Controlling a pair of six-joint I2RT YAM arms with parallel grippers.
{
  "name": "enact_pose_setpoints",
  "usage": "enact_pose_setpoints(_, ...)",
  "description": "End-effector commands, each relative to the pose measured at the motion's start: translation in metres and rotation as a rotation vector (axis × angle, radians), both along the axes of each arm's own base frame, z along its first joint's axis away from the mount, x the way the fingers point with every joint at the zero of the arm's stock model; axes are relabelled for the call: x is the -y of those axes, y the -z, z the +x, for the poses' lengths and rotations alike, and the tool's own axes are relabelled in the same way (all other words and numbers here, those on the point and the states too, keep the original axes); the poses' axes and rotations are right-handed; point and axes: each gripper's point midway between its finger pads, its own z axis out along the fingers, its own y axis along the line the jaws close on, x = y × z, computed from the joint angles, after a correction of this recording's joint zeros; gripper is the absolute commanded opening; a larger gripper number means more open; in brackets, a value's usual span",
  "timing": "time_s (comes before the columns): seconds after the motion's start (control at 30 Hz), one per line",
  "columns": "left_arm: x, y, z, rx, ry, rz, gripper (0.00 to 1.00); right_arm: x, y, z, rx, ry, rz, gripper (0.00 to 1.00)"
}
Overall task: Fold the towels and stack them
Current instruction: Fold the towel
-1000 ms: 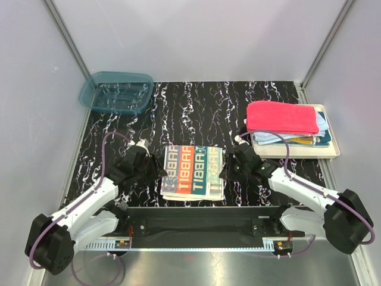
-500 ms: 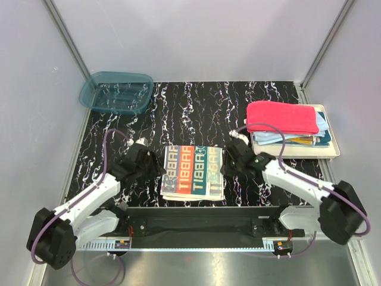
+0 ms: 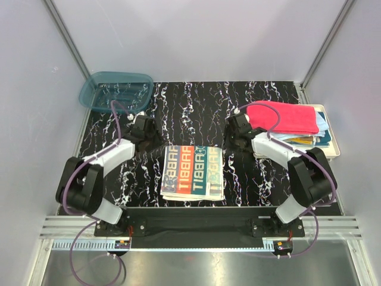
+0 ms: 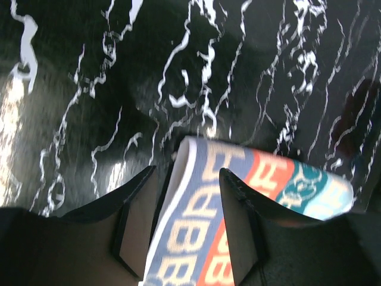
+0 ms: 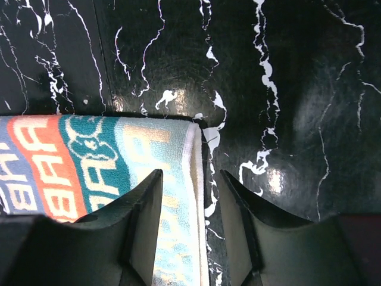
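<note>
Black marbled table (image 3: 196, 110) carries the lettered towel (image 3: 193, 173) flat, near centre. Left gripper (image 4: 186, 173) and right gripper (image 5: 190, 173), both gaping and empty, frame its far corners. Teal bin (image 3: 116, 92) sits far-left, stacked towels (image 3: 283, 117) on the tray (image 3: 331, 147) right.

Front-centre lettered towel (image 3: 193, 173) — bands of slate blue, orange-red and teal with cream block letters, white border. Black table (image 3: 196, 104) with white marble veining. Translucent teal bin (image 3: 116, 92). Cream tray (image 3: 331, 152). Plain red-pink towel (image 3: 283, 117), light blue towel (image 3: 322, 121), a strip of mustard towel (image 3: 303, 141) — all unpatterned. Pale grey walls (image 3: 196, 36).
</note>
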Motion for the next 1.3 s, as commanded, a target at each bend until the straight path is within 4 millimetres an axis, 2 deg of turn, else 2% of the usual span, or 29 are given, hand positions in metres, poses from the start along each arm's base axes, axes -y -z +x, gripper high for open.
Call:
enact_pose_setpoints(0.0,0.011,-0.019,0.036,0.087,0.030,-0.053,0.50,-0.020,-0.012,0.015,0.043,-0.036,0.076,0.50)
enact_pose_setpoints(0.17,0.016,-0.001,0.041,0.044,0.044,-0.084,0.51,-0.021,0.005,0.020,0.012,-0.021,0.088,0.50)
enact_pose_setpoints(0.33,0.029,0.018,0.038,0.000,0.065,-0.148,0.51,-0.022,0.016,0.025,-0.019,-0.014,0.128,0.50)
enact_pose_setpoints(0.73,0.032,0.025,0.035,-0.006,0.071,-0.170,0.50,-0.028,0.024,0.030,-0.037,0.005,0.169,0.34)
enact_pose_setpoints(0.93,0.034,0.026,0.035,-0.008,0.070,-0.182,0.37,-0.022,0.028,0.036,-0.047,0.017,0.177,0.16)
enact_pose_setpoints(1.03,0.035,0.028,0.037,-0.013,0.070,-0.183,0.31,-0.019,0.028,0.044,-0.057,-0.006,0.200,0.10)
enact_pose_setpoints(1.07,0.035,0.029,0.037,-0.013,0.070,-0.183,0.26,-0.013,0.025,0.051,-0.052,-0.006,0.206,0.07)
enact_pose_setpoints(1.2,0.035,0.034,0.039,-0.026,0.064,-0.181,0.17,-0.009,0.025,0.063,-0.056,-0.021,0.248,0.06)
enact_pose_setpoints(1.27,0.036,0.033,0.043,-0.021,0.063,-0.178,0.13,-0.015,0.026,0.066,-0.068,-0.057,0.265,0.06)
